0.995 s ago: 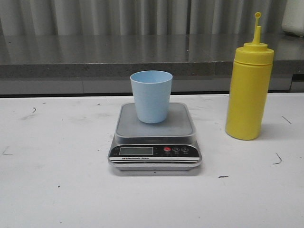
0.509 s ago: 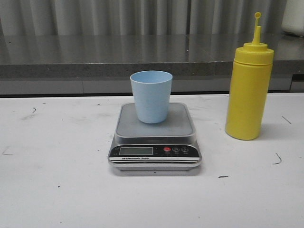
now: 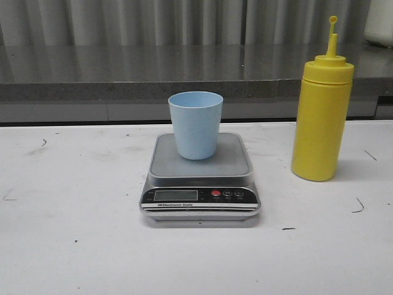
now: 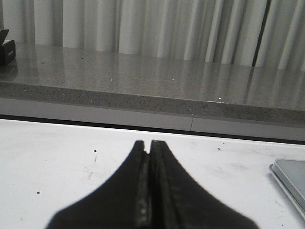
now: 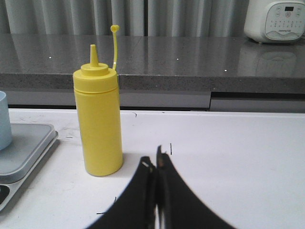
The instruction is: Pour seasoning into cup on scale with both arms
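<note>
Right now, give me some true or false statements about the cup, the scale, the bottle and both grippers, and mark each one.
1. The pale blue plastic cup stands upright on the flat silver scale. True.
2. The tall yellow squeeze bottle lies on its side. False: it stands upright on the table, right of the scale.
3. The right gripper holds the bottle. False: it is shut on nothing, apart from the bottle.
4. The left gripper is shut and empty. True.
5. The bottle's nozzle is uncapped. True.

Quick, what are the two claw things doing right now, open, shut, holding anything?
Left gripper: closed, holding nothing.
Right gripper: closed, holding nothing; the yellow bottle stands apart from it.
</note>
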`<move>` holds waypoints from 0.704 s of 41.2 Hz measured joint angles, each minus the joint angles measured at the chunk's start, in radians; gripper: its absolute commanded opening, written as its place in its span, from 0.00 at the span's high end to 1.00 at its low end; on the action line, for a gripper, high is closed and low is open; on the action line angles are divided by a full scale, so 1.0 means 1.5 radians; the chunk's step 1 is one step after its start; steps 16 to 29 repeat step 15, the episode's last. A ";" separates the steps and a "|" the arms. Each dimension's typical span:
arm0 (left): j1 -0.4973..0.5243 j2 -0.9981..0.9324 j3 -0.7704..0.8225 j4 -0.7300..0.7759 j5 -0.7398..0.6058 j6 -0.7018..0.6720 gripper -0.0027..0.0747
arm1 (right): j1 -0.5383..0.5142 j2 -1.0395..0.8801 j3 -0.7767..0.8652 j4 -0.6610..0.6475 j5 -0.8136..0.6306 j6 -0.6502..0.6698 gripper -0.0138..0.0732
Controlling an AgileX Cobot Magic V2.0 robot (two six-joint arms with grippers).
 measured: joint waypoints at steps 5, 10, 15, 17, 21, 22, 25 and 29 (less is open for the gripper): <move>0.000 0.000 0.000 0.000 0.000 0.000 0.99 | 0.000 -0.001 0.000 0.000 0.001 0.000 0.92; 0.000 0.000 0.000 0.000 0.000 0.000 0.99 | 0.000 -0.001 0.000 -0.001 0.001 0.000 0.92; 0.000 0.000 0.000 0.000 0.000 0.000 0.99 | 0.000 -0.001 0.000 -0.001 0.001 0.000 0.92; 0.000 0.000 0.000 0.000 0.000 0.000 0.99 | 0.000 -0.001 0.000 -0.001 0.001 0.000 0.92; 0.000 0.000 0.000 0.000 0.000 0.000 0.99 | 0.000 -0.001 0.000 -0.001 0.001 0.000 0.92; 0.000 0.000 0.000 0.000 0.000 0.000 0.99 | 0.000 -0.001 0.000 -0.001 0.001 0.000 0.92; 0.000 0.000 0.000 0.000 0.000 0.000 0.99 | 0.000 -0.001 0.000 -0.001 0.001 0.000 0.92; 0.000 0.000 0.000 0.000 0.000 0.000 0.99 | 0.000 -0.001 0.000 -0.001 0.001 0.000 0.92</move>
